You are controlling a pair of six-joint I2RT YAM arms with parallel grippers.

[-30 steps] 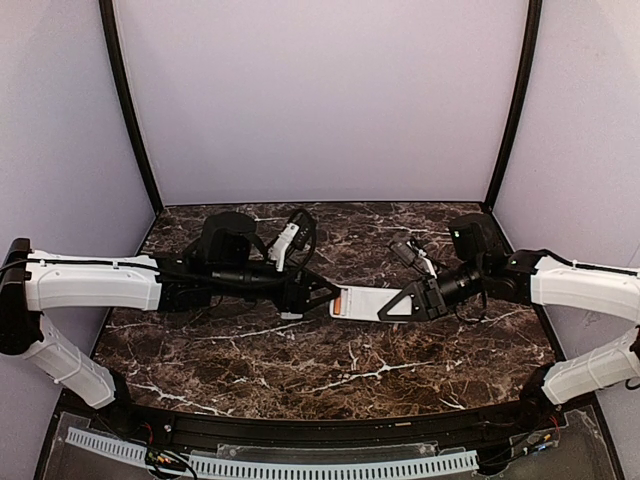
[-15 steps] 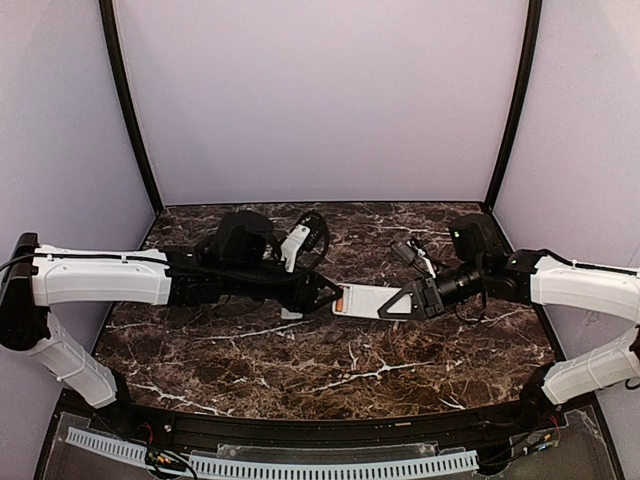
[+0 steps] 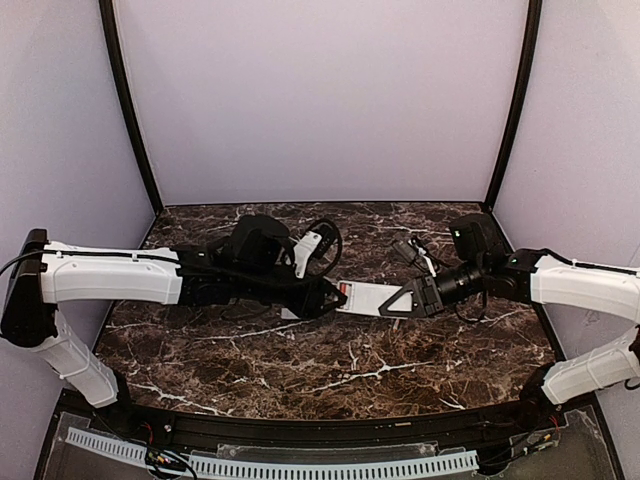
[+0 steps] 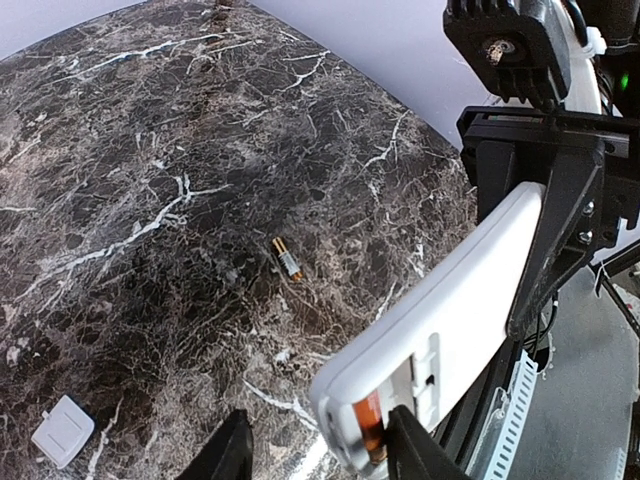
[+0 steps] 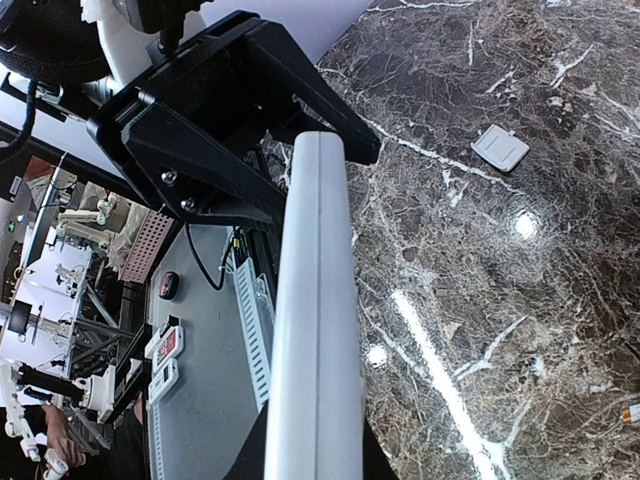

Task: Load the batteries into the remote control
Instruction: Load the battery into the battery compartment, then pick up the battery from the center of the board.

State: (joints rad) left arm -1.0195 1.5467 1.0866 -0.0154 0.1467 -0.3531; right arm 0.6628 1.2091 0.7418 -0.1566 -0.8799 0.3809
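Near edge: both arm bases are sitting at the table rim, the left arm spanning in from the left side and the right arm from the right. A broad band of bare marble is showing between the bases and the end effectors.

Mid-table: right end effector is clamping the remote control by its right end. It's holding it off the table, long axis running left-right, roughly level. Left end effector is sitting at the remote's free left end. Its fingers are standing apart, straddling that end. One finger is sitting just beside the casing, and I cannot tell if it's touching. The other is standing off, with marble showing in the gap.

The remote's white back is facing the left wrist camera, with the battery bay open at the free end. An orange battery is sitting in the bay, close to the end edge.

On the table below, a small white cover is lying flat. A loose battery is lying on its side further out, well apart from the cover, with marble all round it.

Far: marble is running on behind both wrists to the back wall. Black frame posts are flanking the far corners. The right arm's wrist block is sitting near the far-right corner.
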